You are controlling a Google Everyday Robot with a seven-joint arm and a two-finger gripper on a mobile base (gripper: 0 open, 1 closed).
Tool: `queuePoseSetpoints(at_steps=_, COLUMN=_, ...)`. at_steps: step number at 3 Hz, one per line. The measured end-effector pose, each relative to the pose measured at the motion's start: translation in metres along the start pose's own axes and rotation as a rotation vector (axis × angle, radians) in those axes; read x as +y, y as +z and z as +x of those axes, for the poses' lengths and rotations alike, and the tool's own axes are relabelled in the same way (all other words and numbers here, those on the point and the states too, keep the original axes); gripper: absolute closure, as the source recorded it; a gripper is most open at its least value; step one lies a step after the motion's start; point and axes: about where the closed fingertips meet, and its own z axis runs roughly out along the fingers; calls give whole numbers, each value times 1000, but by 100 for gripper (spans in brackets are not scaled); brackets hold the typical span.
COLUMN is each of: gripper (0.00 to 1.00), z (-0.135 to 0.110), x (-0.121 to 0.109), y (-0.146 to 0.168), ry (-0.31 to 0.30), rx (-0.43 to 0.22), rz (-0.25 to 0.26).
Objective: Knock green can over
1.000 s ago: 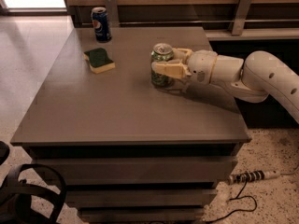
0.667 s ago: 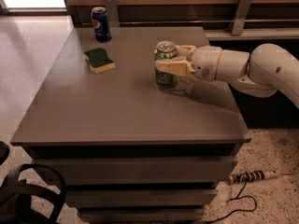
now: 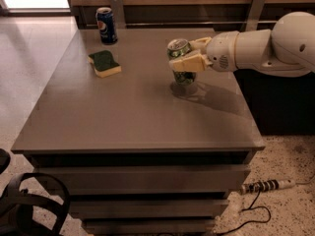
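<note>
Table [image 3: 123,127]: grey, flat-topped, drawers below, seen from the front and above.
Green can [image 3: 183,75]: tilted and held just above the tabletop, about 2 o'clock from the table's centre, silver top showing.
Gripper [image 3: 186,54]: comes in from 3 o'clock on a white arm [image 3: 266,48], level with the can's upper half.
Fingers [image 3: 189,63]: cream-coloured, one across the can's front, the other behind its rim; they seem clamped on the can, though the rear contact is hard to see.
Blue Pepsi can [image 3: 106,25]: upright at the far-left corner, about 11 o'clock.
Sponge [image 3: 105,63]: green and yellow, lying flat at 10 o'clock, near the Pepsi can.
Power strip [image 3: 268,186]: on the speckled floor at 5 o'clock.
</note>
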Motion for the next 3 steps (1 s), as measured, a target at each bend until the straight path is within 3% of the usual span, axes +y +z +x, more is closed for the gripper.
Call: queuePoseSetpoints(at_steps=3, gripper=100, z=38, x=-9, y=-3, ry=-89, rx=497, rz=54)
